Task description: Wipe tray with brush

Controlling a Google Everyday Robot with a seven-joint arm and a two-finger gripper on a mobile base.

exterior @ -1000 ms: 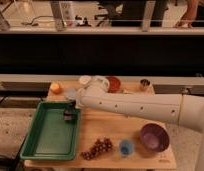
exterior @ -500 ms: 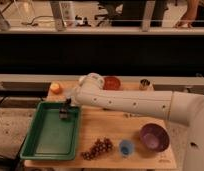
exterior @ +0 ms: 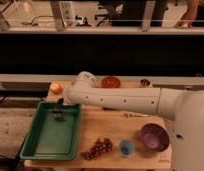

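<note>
One claw (exterior: 58, 108) over the far end of the tray (exterior: 51, 136), grip not discernible, brush (exterior: 58, 115) seemingly at its tip; press bristles flat, stroke toward near wall, stay off the bench (exterior: 106, 128).

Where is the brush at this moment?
In the camera view, the brush is on the left, at the far end of the green tray, directly at the gripper, which is held above the tray.
</note>
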